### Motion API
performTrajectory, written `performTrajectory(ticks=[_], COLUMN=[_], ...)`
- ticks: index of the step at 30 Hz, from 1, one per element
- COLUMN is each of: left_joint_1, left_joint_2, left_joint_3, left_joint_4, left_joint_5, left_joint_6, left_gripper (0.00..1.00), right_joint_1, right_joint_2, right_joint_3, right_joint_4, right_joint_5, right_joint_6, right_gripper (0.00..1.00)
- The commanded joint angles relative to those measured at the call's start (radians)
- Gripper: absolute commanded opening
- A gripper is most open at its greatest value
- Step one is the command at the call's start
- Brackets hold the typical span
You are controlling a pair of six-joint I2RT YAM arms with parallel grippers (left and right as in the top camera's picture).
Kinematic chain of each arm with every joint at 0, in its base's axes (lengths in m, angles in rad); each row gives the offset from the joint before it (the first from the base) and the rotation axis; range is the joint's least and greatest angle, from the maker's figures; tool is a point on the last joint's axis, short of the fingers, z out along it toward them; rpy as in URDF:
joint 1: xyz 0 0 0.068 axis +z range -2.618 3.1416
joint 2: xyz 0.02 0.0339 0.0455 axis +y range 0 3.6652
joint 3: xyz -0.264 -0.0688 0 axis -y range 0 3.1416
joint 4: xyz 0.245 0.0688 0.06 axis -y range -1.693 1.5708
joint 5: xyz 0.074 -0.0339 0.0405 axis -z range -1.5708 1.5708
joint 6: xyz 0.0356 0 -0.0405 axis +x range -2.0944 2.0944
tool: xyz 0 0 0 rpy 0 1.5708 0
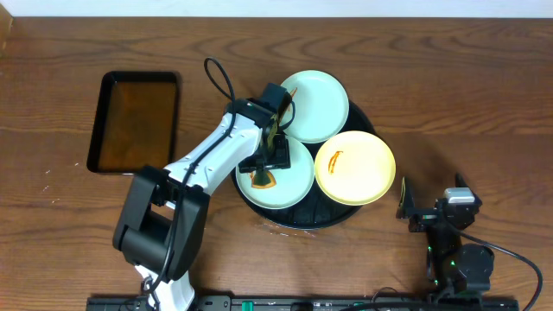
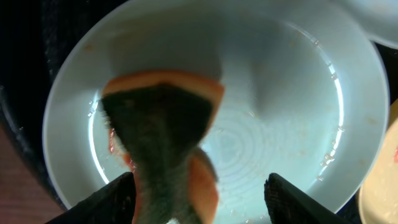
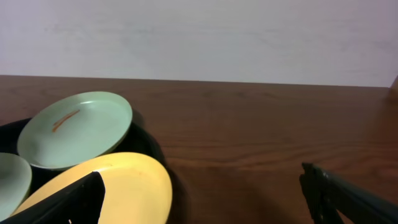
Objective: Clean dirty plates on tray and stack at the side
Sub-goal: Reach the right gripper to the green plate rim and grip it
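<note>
At near-left edge of tray (image 1: 302,219): mint plate (image 2: 280,93), sponge (image 2: 161,137) upon it directly beneath left claw (image 2: 196,199), jaws wide, gripping nothing; right claw (image 3: 199,196) farther off.

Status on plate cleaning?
Left gripper open over near mint plate; right gripper open, idle. Sponge on it, not clamped. Three plates on tray, none stacked. Nothing blocking.

Table (image 1: 449,78): wood, visible grain, low sheen. Round tray (image 1: 298,219): black, glossy. Mint plate (image 2: 298,112): smooth, glossy, wet-looking film, faint concentric rings. Yellow plate (image 1: 359,173): smooth, satin, plastic-looking. Sponge (image 2: 161,137): rough dark-green scouring face over orange foam. Rectangular tray (image 1: 97,130): black, glossy rim.
</note>
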State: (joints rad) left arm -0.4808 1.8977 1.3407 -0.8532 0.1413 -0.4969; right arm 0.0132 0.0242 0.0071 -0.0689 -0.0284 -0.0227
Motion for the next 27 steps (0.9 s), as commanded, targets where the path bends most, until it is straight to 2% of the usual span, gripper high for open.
performTrajectory(ticks=[1,5,7,9,12,14,15,17,19,21,22,24,26,27], left_joint_1=[0.03,0.072,0.086,0.098,0.098,0.099,0.107,0.126,0.159,0.182,0.197,0.204,0.205,0.205], left_joint_2=[-0.096,-0.233,-0.267,-0.282,-0.279,-0.279,-0.28,-0.28,-0.28,-0.28,-0.28,-0.28,-0.28,-0.28], left_joint_3=[0.063,0.063,0.063,0.063,0.062,0.062,0.062,0.062,0.062,0.062,0.062,0.062,0.062,0.062], left_joint_4=[-0.029,-0.025,-0.025,-0.025,-0.029,-0.029,-0.029,-0.028,-0.028,-0.029,-0.029,-0.029,-0.029,-0.029], left_joint_5=[-0.026,-0.045,-0.087,-0.112,-0.113,-0.111,-0.103,-0.098,-0.098,-0.097,-0.098,-0.098,-0.098,-0.098], left_joint_6=[0.014,0.032,0.032,0.032,0.032,0.031,0.031,0.03,0.023,0.007,0.005,0.005,0.005,0.005], left_gripper=[0.68,0.69,0.74,0.75,0.77,0.79,0.8,0.8,0.8,0.8,0.8,0.8,0.8,0.8], right_joint_1=[-0.006,-0.006,-0.006,-0.006,-0.006,-0.006,-0.006,-0.006,-0.006,-0.006,-0.006,-0.006,-0.005,0.006], right_joint_2=[-0.004,-0.004,-0.005,-0.005,-0.005,-0.005,-0.004,-0.004,0.018,0.11,0.238,0.422,0.685,0.88], right_joint_3=[-0.002,-0.002,-0.002,-0.002,-0.002,-0.002,0.0,0.02,0.104,0.254,0.397,0.581,0.843,1.05], right_joint_4=[-0.005,-0.001,0.074,0.256,0.44,0.566,0.682,0.713,0.614,0.391,0.201,-0.008,-0.291,-0.536], right_joint_5=[0.035,0.035,-0.001,-0.191,-0.403,-0.402,-0.403,-0.409,-0.49,-0.605,-0.676,-0.758,-0.884,-0.95], right_joint_6=[-0.019,-0.019,-0.007,0.175,0.397,0.488,0.561,0.595,0.567,0.435,0.301,0.178,0.062,-0.019], right_gripper=[0.99,0.99,0.99,0.99,0.99,0.99,0.99,0.99,0.99,0.99,0.99,0.99,0.99,0.99])
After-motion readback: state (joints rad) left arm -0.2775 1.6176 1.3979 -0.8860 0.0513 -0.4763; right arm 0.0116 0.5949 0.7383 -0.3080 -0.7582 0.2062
